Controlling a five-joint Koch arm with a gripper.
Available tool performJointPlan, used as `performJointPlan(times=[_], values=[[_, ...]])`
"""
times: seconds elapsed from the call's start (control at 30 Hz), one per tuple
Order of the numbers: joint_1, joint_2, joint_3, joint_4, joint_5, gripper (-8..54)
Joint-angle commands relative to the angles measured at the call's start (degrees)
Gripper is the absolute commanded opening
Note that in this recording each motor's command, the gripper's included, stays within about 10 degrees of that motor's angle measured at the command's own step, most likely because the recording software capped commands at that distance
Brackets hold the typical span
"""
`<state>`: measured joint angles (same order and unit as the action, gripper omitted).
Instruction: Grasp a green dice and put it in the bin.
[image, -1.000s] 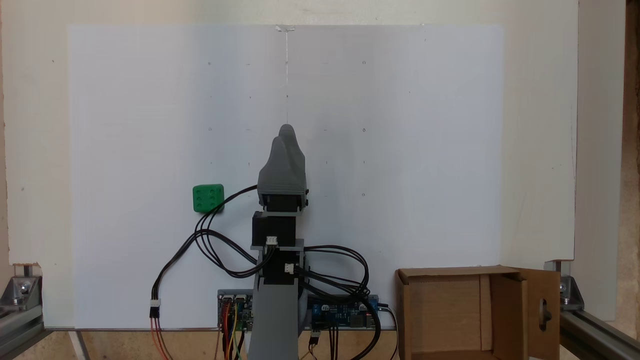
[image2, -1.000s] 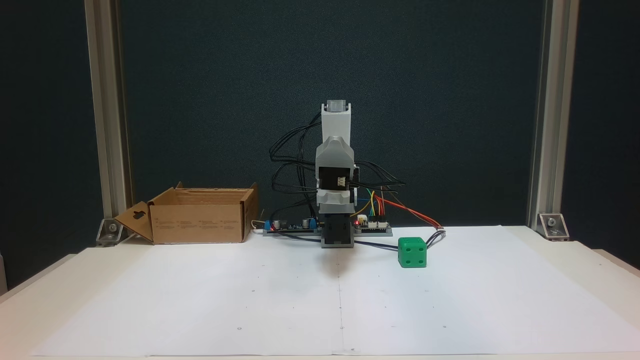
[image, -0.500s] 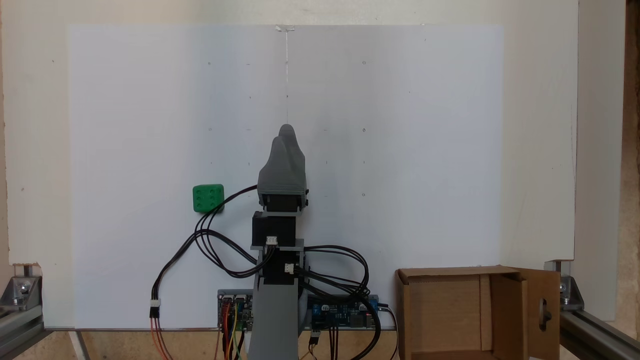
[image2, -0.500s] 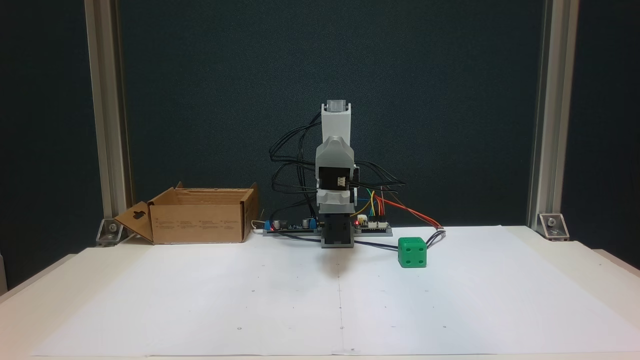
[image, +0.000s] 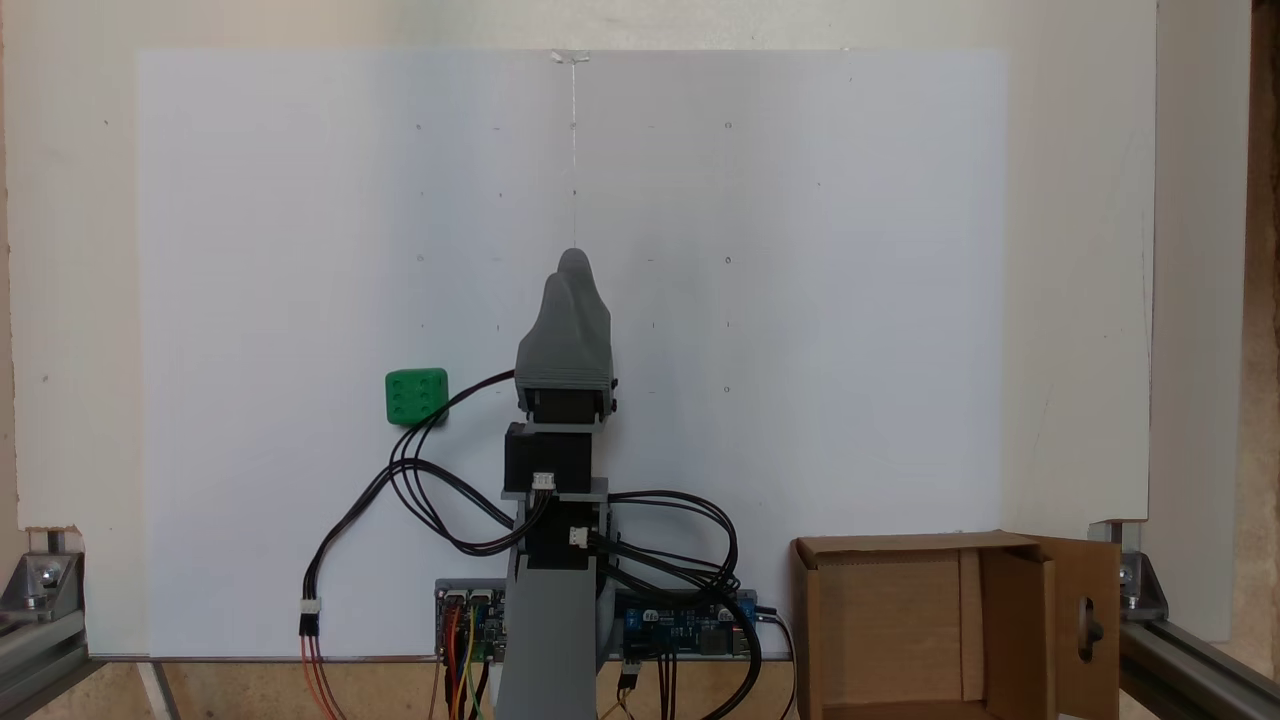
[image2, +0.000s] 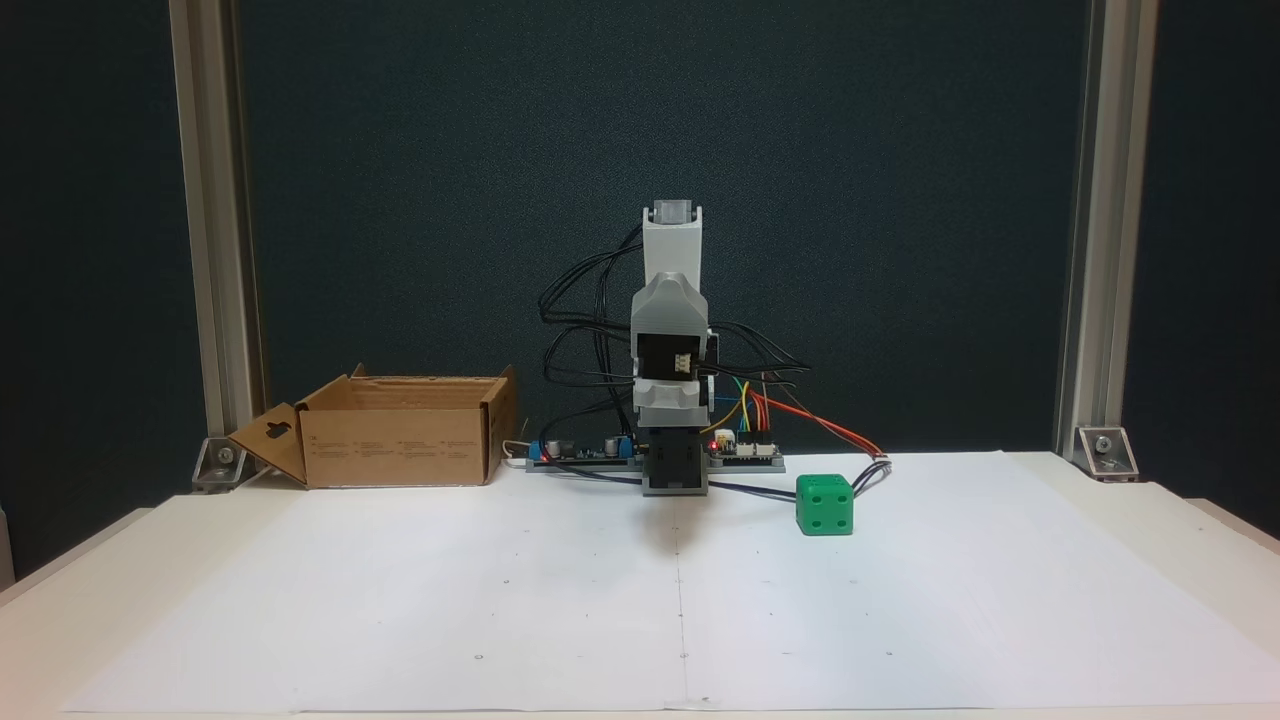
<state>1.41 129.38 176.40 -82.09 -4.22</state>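
The green dice (image: 416, 396) lies on the white paper to the left of the arm in a fixed view, and to the right of the arm's base, dice (image2: 825, 504), in the front-facing fixed view. My gripper (image: 567, 265) rests folded over the base near the sheet's middle, its grey jaws pressed together, empty, and well apart from the dice. The bin (image: 900, 546), an open brown cardboard box with a keyhole flap (image: 1085, 620), stands at the lower right, and at the back left, bin (image2: 395, 440), in the front-facing fixed view.
Black cables (image: 420, 480) loop from the arm and run close beside the dice. Circuit boards (image: 680, 625) sit at the arm's base. Aluminium frame posts (image2: 210, 250) stand at the table's rear corners. White paper (image2: 500, 600) covers the tabletop.
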Motion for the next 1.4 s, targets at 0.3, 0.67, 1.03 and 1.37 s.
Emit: performJointPlan(times=[0.3, 0.67, 1.03, 1.37], values=[[0.26, 6.15, 2.64, -2.37, 0.97, 44.2], [0.44, 6.24, -8.53, 23.01, 0.79, 42.9], [-3.08, 6.24, -34.37, 68.71, 1.67, 43.2], [-9.32, 5.8, -55.46, 106.33, 12.22, 43.2]])
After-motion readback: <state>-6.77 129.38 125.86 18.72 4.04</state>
